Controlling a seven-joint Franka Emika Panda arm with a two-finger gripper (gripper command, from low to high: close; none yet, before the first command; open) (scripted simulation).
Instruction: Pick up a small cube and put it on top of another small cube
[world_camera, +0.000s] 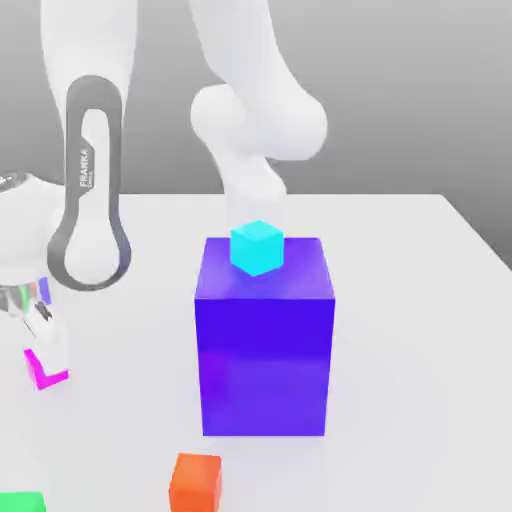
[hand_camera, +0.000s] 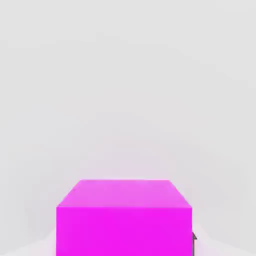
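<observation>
Beside the big blue-violet block (world_camera: 265, 340), the tool (world_camera: 40, 330) pinches the small cube (world_camera: 45, 372), seemingly light, rigid, smooth-sided, by opposite flat faces.

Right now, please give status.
Gripper shut on pink cube, down at table. Cyan cube sits atop blue block. Path open.
</observation>
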